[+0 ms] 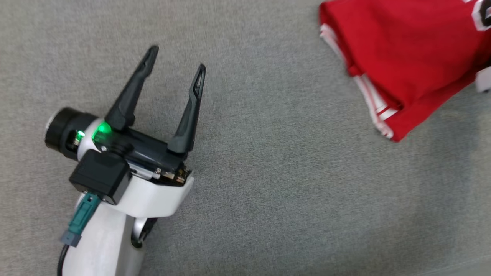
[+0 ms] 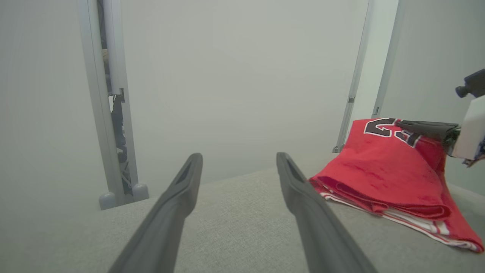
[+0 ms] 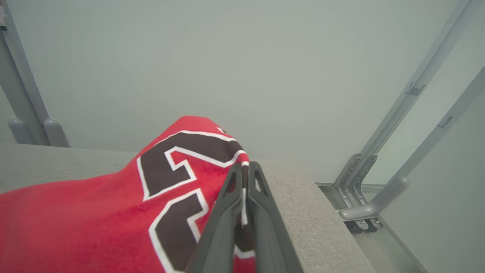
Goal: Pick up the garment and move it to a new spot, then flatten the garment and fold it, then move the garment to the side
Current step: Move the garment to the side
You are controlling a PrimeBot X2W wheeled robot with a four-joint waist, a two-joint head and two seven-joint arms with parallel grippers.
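Red garment (image 1: 402, 50) clamped in right pincer (image 3: 245, 165), left pincer (image 1: 177, 57) spread wide.

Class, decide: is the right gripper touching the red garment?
Touching. The right wrist view shows the right gripper shut on the red garment, fabric pinched between its jaws.

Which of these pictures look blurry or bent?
Head view: the left gripper and red jersey are slightly smeared. Left wrist view: hazy backdrop, frame posts lean with lens distortion. Right wrist view: the near fingers are soft, the jersey's number crisp.
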